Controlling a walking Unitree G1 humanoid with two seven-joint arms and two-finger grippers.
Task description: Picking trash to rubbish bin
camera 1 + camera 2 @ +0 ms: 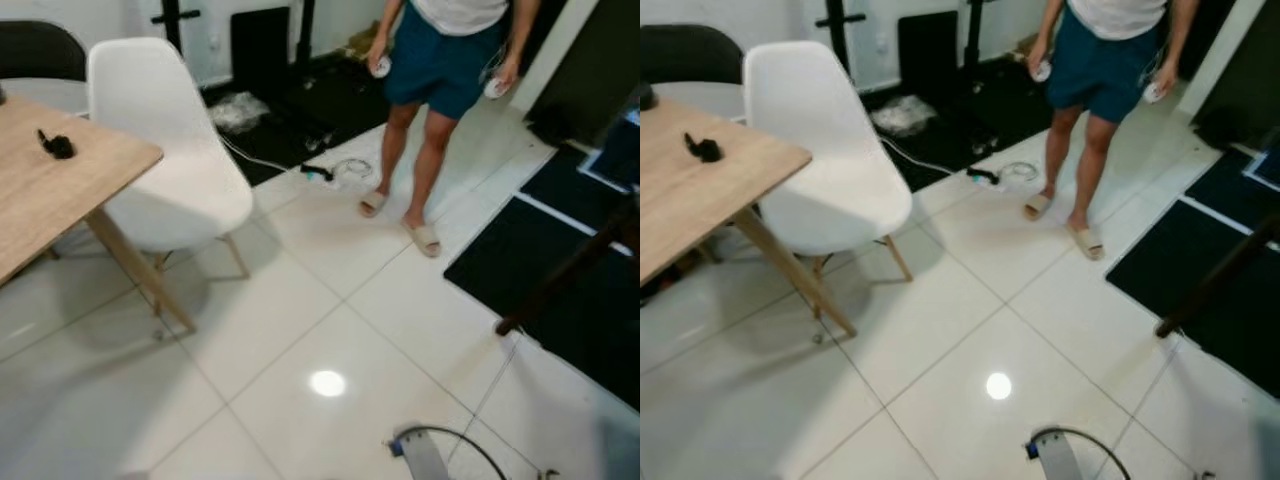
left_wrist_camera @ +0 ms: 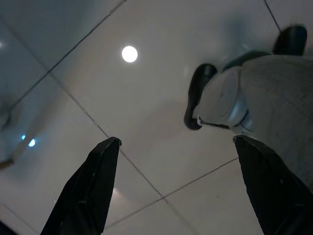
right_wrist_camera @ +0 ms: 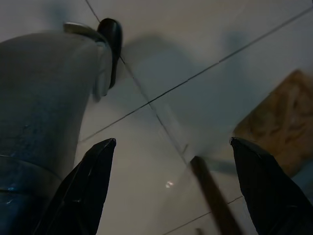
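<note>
Left gripper (image 2: 176, 188) spread wide, nothing between the two black fingers (image 2: 90, 191), hanging over the pale tiled floor (image 1: 330, 300) with a round light glare (image 2: 129, 54) on the tiles and the robot's own grey leg (image 2: 274, 107) alongside. Right gripper (image 3: 171, 191) likewise wide apart and holding nothing, pointed down at the tiles, with a grey leg (image 3: 39, 107) on one side and a corner of brown board (image 3: 279, 127) on the other. Further out, seen from the head: glossy white tiles near, with a grey-and-black part of the robot's own body (image 1: 425, 455) at the near edge. On the left, a light wooden table (image 1: 50, 190) with a small black object (image 1: 57, 146) lying on top. Just beside the table, a white moulded chair (image 1: 170, 160) on wooden legs, front turned towards the robot. Behind, far left, a dark chair (image 1: 40, 50). Far centre, a person (image 1: 445, 60) standing in blue shorts and sandals, a small white thing in each hand. Near the person's feet, a white cable coil (image 1: 352, 168) and a small dark plug (image 1: 318, 174) on the floor. Beyond, by the far wall, a crumpled clear plastic bag (image 1: 238, 110) lying on a black mat (image 1: 320, 110), well apart from both grippers. On the right, more black matting (image 1: 560, 270) and a dark slanting leg (image 1: 570, 270) of some furniture. Cannot tell where a rubbish bin stands.
</note>
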